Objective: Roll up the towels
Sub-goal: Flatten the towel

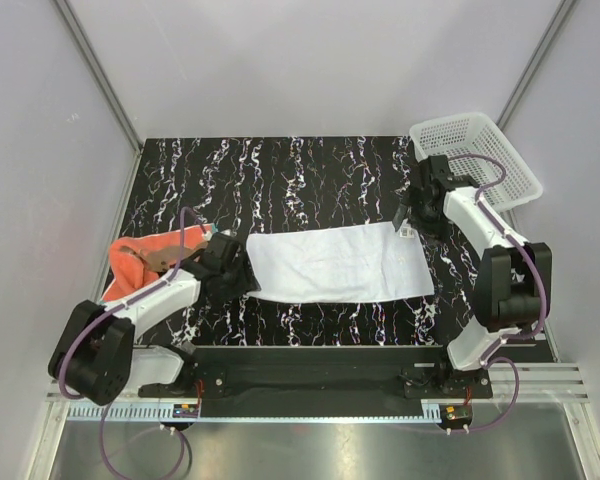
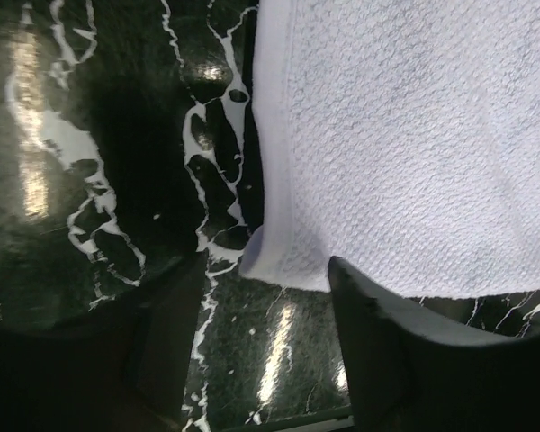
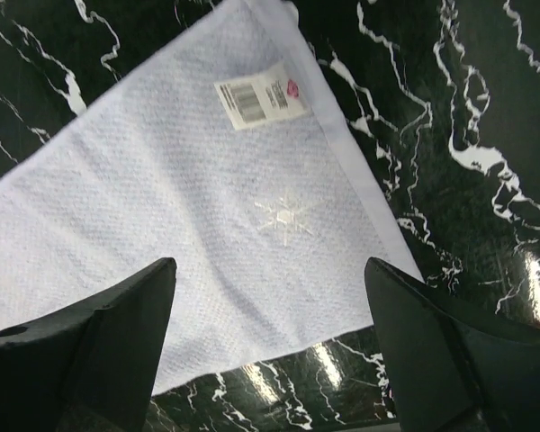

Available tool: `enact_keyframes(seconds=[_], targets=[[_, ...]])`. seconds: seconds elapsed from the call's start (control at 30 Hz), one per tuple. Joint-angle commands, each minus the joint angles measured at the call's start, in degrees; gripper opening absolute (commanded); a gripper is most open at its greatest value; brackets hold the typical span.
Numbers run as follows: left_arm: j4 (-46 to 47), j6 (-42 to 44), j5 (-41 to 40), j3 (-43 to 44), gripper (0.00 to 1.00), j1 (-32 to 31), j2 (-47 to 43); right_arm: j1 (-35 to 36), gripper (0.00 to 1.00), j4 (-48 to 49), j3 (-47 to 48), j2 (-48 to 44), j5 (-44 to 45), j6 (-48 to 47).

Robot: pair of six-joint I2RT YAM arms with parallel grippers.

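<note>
white towel spread flat, roll not yet started

the white towel (image 1: 340, 263) lies flat mid-surface (image 1: 280, 170). the orange towel (image 1: 140, 262) sits crumpled at the left. the left gripper (image 2: 270, 301) stands open at the white towel's left corner, holding nothing. the right gripper (image 3: 270, 306) hangs wide open over the right end, near the label (image 3: 259, 94). next, likely: pinch one short edge and fold it over evenly.

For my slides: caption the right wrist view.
Open right gripper above the labelled corner of the flat white towel on the black marbled table.
</note>
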Motion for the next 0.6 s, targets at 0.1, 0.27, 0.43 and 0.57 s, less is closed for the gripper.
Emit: enact_keyframes(seconds=[0.1, 0.27, 0.43, 0.57], targets=[[8.5, -0.9, 2.8, 1.9, 0.28, -1.4, 5.9, 0.7, 0.93, 2.7, -6.9, -4.0, -2.8, 0.3], [-1.5, 2.0, -1.2, 9.5, 0.00, -0.5, 3.3, 0.7, 0.92, 2.4, -8.2, -5.3, -2.4, -0.5], [-10.2, 3.8, -2.6, 15.9, 0.42, 1.9, 0.4, 0.8, 0.92, 2.3, -8.7, -6.4, -3.0, -0.7], [-14.8, 4.1, -2.3, 16.8, 0.81, 2.4, 0.0, 0.8, 0.92, 2.3, -9.4, -6.5, -3.3, -1.3]])
